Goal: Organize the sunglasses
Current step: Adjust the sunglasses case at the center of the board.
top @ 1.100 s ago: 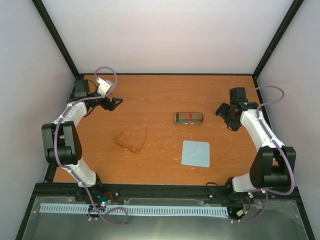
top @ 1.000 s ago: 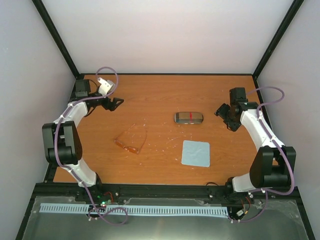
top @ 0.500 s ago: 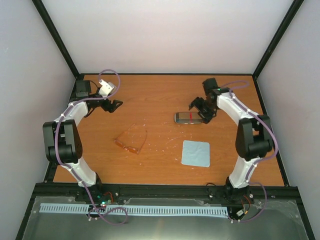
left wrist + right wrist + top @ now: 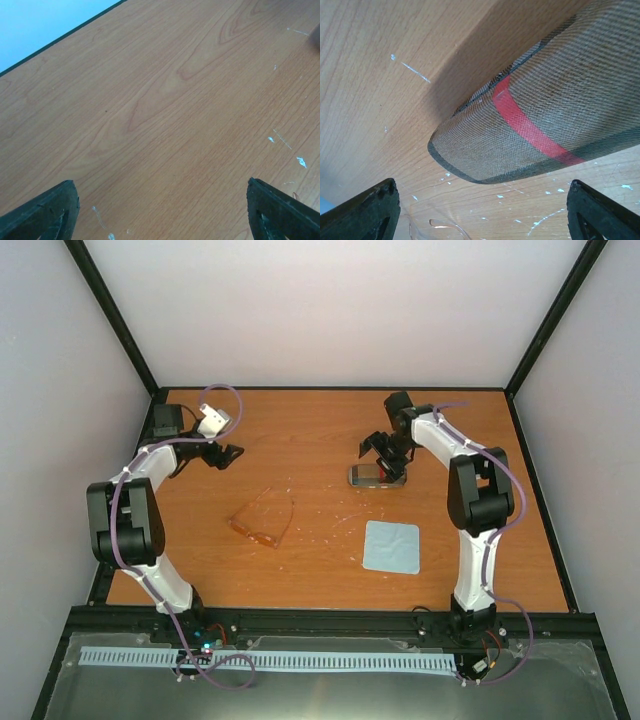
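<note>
Sunglasses (image 4: 262, 520) lie left of centre on the table (image 4: 300, 420), their lenses barely discernible. Cloth (image 4: 391, 546) sits at their 3 o'clock. Case (image 4: 368, 477), at 2 o'clock, is partly hidden under the spread right gripper (image 4: 386, 452). The left gripper (image 4: 226, 453), also spread, hovers at 11 o'clock.

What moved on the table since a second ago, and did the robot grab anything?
The right gripper swung in from the right side of the table, going left, and now hangs open over the striped case, gripping nothing. The left gripper, also open, barely moved. The sunglasses, the case and the blue cloth stayed where they were.
</note>
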